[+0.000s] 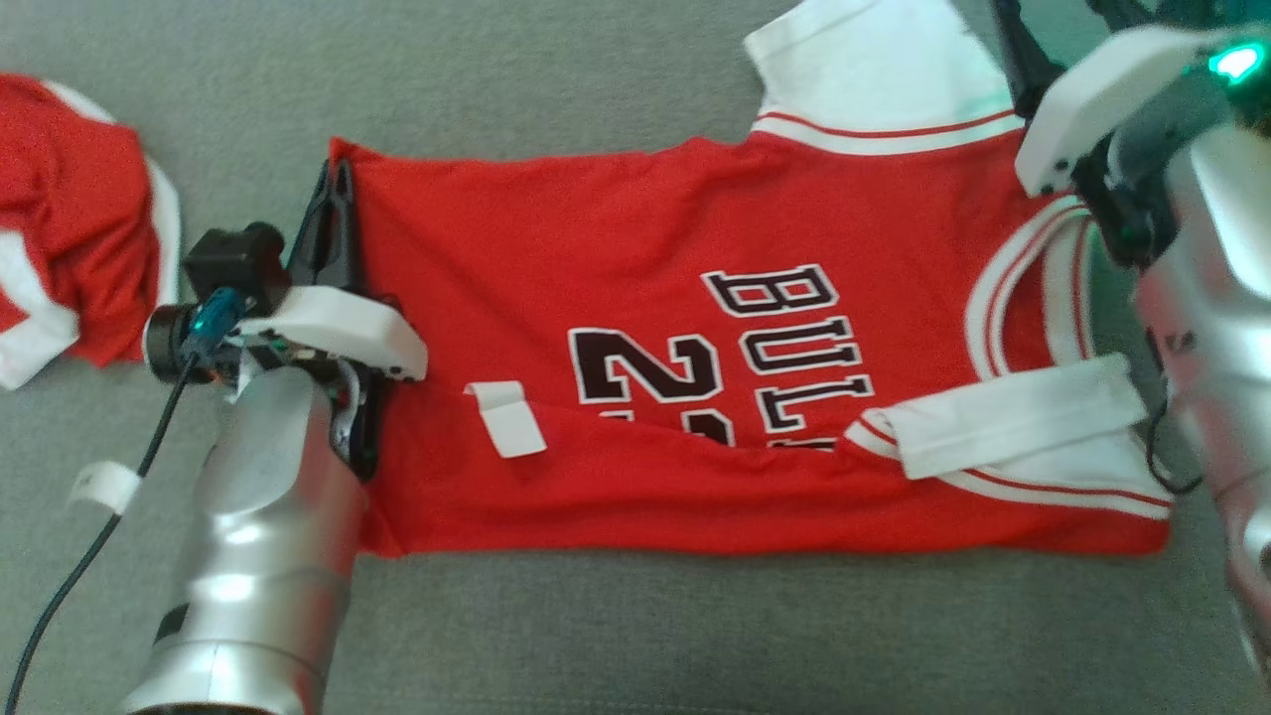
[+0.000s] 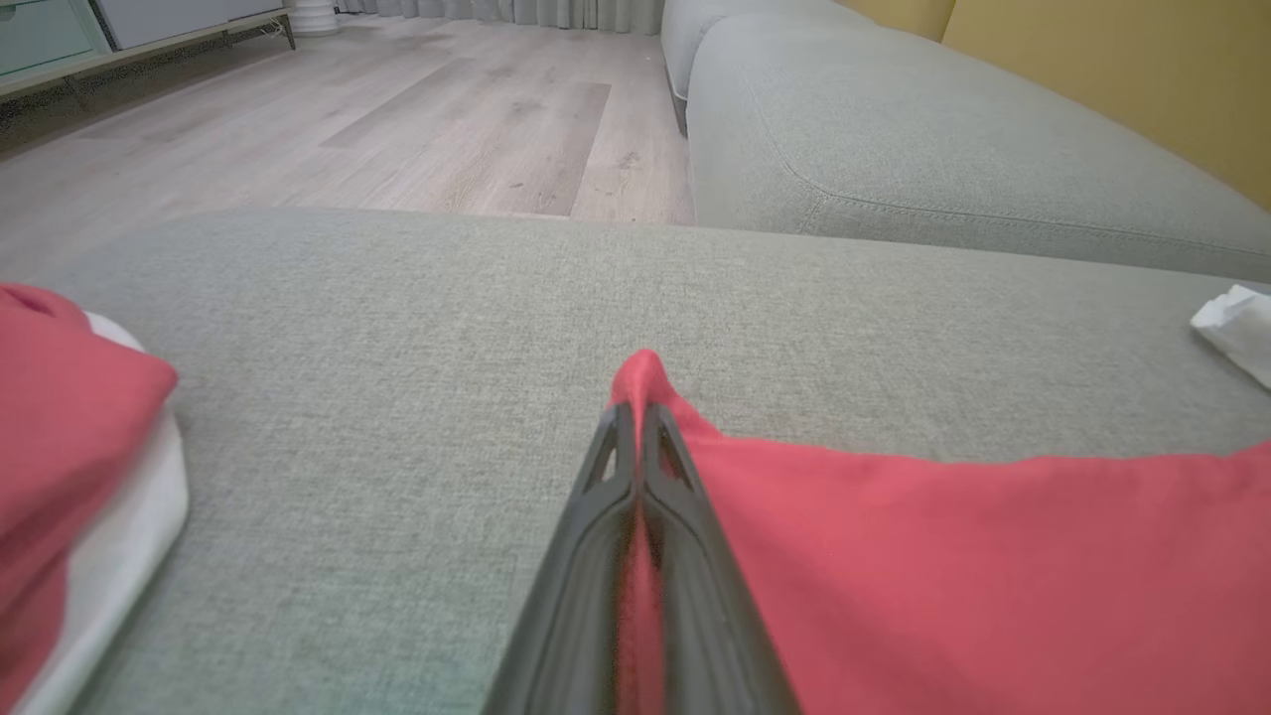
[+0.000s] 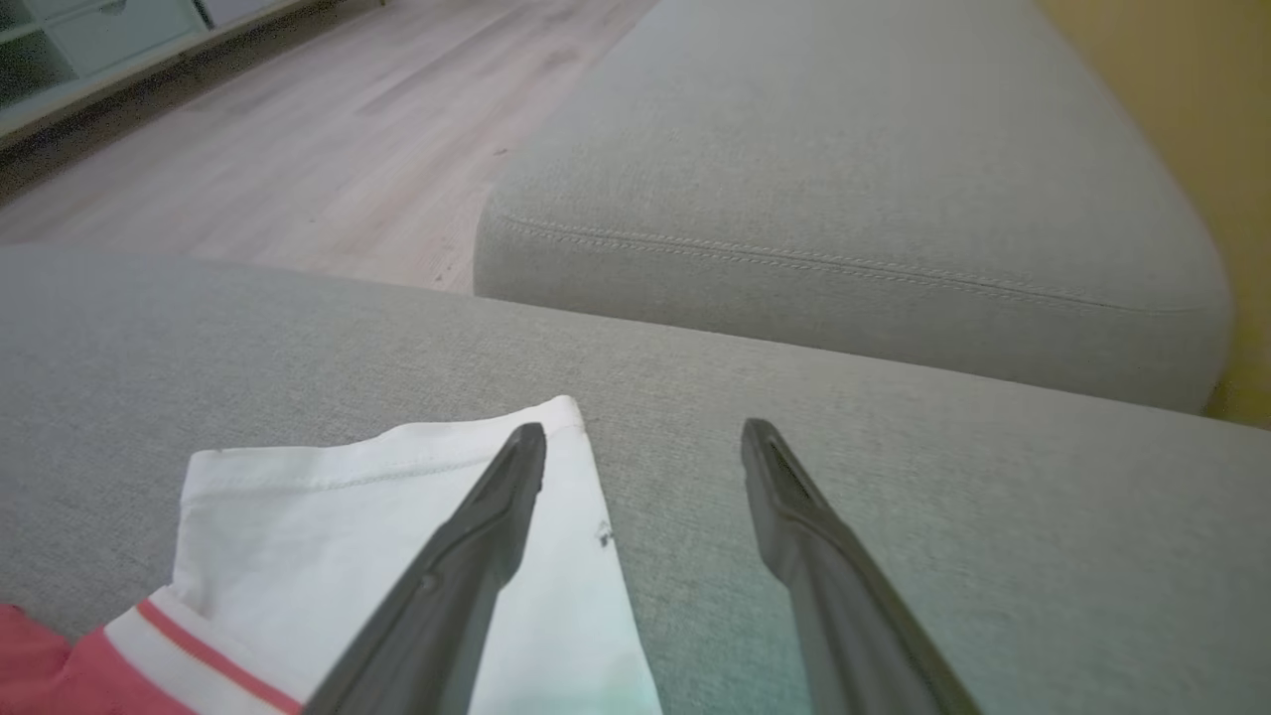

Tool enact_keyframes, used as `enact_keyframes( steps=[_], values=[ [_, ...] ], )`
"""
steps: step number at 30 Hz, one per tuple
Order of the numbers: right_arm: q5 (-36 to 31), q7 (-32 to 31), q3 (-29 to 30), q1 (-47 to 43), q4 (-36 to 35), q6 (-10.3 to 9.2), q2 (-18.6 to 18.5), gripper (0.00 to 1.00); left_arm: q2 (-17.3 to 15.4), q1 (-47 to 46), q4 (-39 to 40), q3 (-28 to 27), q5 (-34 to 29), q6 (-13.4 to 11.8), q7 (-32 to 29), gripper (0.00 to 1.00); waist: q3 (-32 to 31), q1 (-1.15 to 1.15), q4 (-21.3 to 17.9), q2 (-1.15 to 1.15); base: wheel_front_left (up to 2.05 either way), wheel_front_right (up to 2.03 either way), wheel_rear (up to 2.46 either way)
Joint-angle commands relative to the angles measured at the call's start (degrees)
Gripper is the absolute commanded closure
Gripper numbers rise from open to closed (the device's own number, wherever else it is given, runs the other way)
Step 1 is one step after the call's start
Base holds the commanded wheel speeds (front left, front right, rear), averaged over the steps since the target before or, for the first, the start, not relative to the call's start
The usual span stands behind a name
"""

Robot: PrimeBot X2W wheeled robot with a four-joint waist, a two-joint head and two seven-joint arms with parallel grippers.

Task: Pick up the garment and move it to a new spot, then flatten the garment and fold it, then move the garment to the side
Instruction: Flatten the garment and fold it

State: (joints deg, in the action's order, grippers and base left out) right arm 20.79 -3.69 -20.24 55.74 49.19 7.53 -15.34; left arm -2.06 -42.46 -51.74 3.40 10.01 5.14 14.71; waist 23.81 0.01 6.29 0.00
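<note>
Grey woven fabric of a broad sofa cushion [image 1: 635, 636] carries the red short-sleeved basketball jersey [image 1: 616, 228]. The jersey lies flat, its long axis across the head view: hem to the robot's left, neck to its right. Its near edge is folded up, hiding the lower part of the black numerals. A crumpled red-and-white garment [image 1: 70, 218] sits apart on the left, cut off by the frame. The left tool [image 2: 635, 407] pinches the jersey's far hem corner. The right tool [image 3: 643, 437] stands spread over a white sleeve. A small white label [image 1: 508, 417] lies on the fold.
</note>
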Motion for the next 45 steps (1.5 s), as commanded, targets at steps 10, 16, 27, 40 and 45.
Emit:
enact_keyframes(
  steps=[10, 16, 27, 40, 45],
  values=[
    [1.7, -7.5, -5.9, 10.7, 9.6, -0.04, -1.4, 0.00, -0.8, -3.9, 4.0, 5.4, 5.1, 0.6, 0.3, 1.00, 4.7, -0.01, 6.9, 0.00, 0.00, 0.00, 0.00],
    [2.3, -9.0, -8.9, 13.4, 14.6, -0.04, -1.0, 0.53, -0.8, -3.9, 5.2, 10.5, 10.0, -1.6, 0.3, 1.00, 5.7, -0.01, 7.8, 0.00, 0.00, 0.00, 0.00],
    [0.6, 8.1, -5.6, 16.4, 18.9, -0.04, -1.9, 1.00, -1.0, -3.7, 8.0, 8.0, 8.3, -3.3, 0.3, 1.00, 4.4, -0.01, 5.2, 0.00, 0.00, 0.00, 0.00],
    [8.7, 18.5, -6.1, 7.1, 9.4, -0.04, 1.6, 1.00, -5.0, 2.4, 10.6, -1.5, 3.4, -2.0, 0.3, 1.00, -1.6, -0.01, -3.4, 0.00, 0.00, 0.00, 0.00],
    [14.3, 18.7, -8.1, -2.3, -1.5, -0.04, 0.5, 1.00, -6.0, 7.3, 12.0, -4.6, 1.4, -2.0, 0.3, 1.00, -4.6, -0.01, -5.9, 0.00, 0.00, 0.00, 0.00]
  ],
)
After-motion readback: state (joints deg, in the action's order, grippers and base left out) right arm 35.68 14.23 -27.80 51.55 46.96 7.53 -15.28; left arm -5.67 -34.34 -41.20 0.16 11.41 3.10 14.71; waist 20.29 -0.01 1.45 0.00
